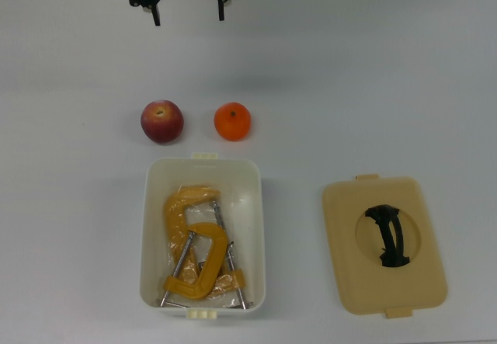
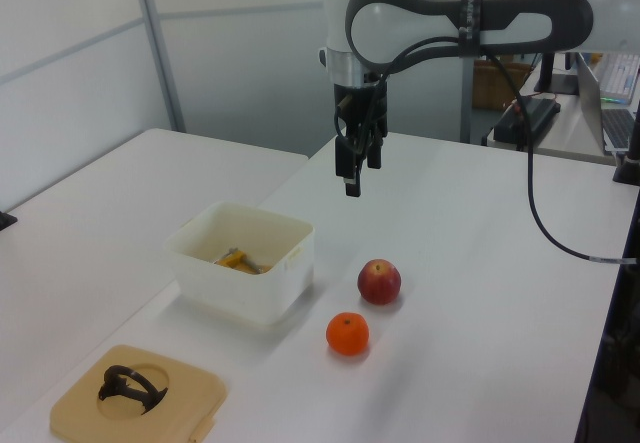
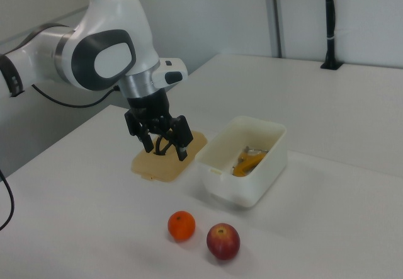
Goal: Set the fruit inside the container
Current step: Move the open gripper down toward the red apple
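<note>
A red apple and an orange rest side by side on the white table, just outside one short side of the cream-white container. Yellow C-clamps lie inside the container. My gripper hangs open and empty well above the table, at the top of the top view, apart from both fruits.
A flat tan lid with a black handle lies on the table to the container's right in the top view. In the left view, a laptop and cables sit at the far right.
</note>
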Tool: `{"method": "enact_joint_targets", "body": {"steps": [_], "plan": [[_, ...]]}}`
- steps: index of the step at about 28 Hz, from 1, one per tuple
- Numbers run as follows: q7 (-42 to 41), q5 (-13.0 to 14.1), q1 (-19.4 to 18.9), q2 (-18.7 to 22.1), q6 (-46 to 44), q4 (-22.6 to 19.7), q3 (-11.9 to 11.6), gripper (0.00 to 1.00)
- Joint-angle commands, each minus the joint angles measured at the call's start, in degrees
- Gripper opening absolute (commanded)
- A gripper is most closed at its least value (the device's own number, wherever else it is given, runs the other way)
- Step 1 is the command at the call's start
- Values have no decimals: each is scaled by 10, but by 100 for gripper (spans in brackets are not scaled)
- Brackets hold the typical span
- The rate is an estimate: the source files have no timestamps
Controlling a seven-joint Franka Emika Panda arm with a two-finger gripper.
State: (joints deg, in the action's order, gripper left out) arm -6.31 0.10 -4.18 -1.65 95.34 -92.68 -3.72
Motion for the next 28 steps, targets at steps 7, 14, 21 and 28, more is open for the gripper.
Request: {"method": "enact_joint_targets", "body": {"steps": [7,14,21,28], "plan": [[-10,-16,48,-20,52,-15,-13,100],[-12,-16,49,-22,105,-53,-20,100],[-12,-16,48,-34,187,-101,-20,100],[-13,-17,47,-68,216,-123,-20,100]]}}
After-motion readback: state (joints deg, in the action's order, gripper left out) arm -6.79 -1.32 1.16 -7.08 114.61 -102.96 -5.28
